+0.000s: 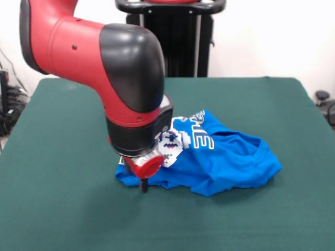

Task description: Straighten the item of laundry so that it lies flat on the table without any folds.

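The bright blue T-shirt (pixel 225 159) lies crumpled on the dark green table (pixel 63 209), right of the middle, with folds and part of its white print and lettering (pixel 196 133) turned up. The red and black arm comes down from the upper left. My gripper (pixel 143 183) is at the shirt's left edge, low against the cloth. One dark fingertip (pixel 143 186) shows below a red part of the hand. The arm hides part of the gripper and part of the shirt's left side.
The robot's black pedestal (pixel 175 36) stands at the table's far side. Dark equipment shows off the table at the left edge (pixel 8 104) and the right edge (pixel 324 102).
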Robot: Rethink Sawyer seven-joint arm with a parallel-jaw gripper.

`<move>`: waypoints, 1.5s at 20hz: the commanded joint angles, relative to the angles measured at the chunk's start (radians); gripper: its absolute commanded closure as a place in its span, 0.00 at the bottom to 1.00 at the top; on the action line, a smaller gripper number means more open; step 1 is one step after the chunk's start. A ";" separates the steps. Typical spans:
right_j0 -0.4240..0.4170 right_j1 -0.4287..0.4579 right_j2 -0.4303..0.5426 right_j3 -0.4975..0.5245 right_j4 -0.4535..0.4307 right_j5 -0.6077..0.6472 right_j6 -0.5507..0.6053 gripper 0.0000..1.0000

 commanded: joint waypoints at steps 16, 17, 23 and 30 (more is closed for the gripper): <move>0.069 0.080 0.018 0.026 0.090 -0.044 0.239 0.00; 0.070 0.086 0.013 0.018 0.090 -0.041 0.243 0.00; 0.063 0.099 0.012 -0.001 0.090 -0.027 0.227 0.00; 0.071 0.064 -0.007 0.063 0.079 -0.035 0.227 0.00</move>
